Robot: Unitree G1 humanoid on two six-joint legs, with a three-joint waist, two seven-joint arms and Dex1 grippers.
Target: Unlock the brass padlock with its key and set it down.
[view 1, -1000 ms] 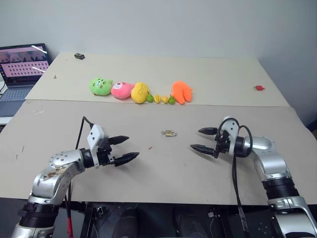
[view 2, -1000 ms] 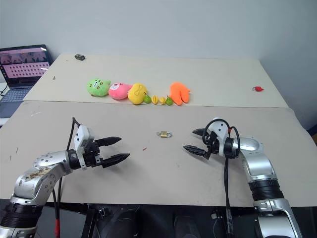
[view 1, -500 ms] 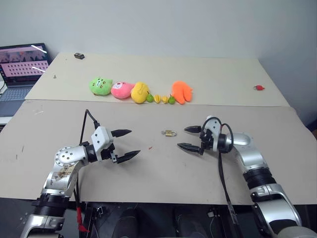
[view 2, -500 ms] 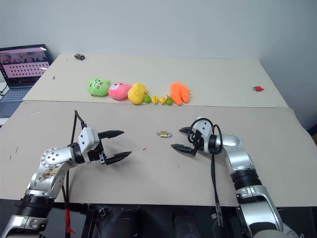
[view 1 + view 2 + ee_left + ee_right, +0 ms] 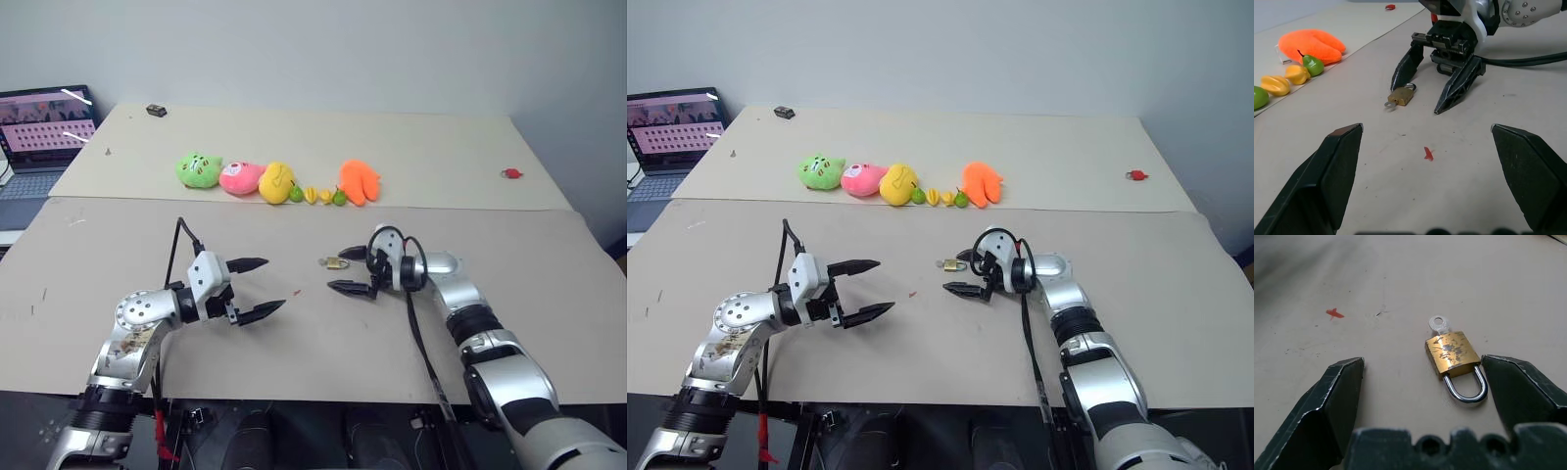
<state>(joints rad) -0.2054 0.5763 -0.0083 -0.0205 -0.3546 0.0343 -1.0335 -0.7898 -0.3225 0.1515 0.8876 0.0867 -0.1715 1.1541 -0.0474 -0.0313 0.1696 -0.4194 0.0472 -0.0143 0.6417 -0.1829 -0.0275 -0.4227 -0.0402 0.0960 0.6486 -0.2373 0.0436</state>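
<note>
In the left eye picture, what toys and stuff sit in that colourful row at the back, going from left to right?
Green plush toy → pink plush toy → yellow plush toy → small green fruit → two small yellow fruits → another small green fruit → orange plush toy.

no text, label, brand or number can be read; the laptop screen carries rows too small to be made out.

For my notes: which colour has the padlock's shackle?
Silvery, on the brass padlock; the right wrist view shows it best.
</note>
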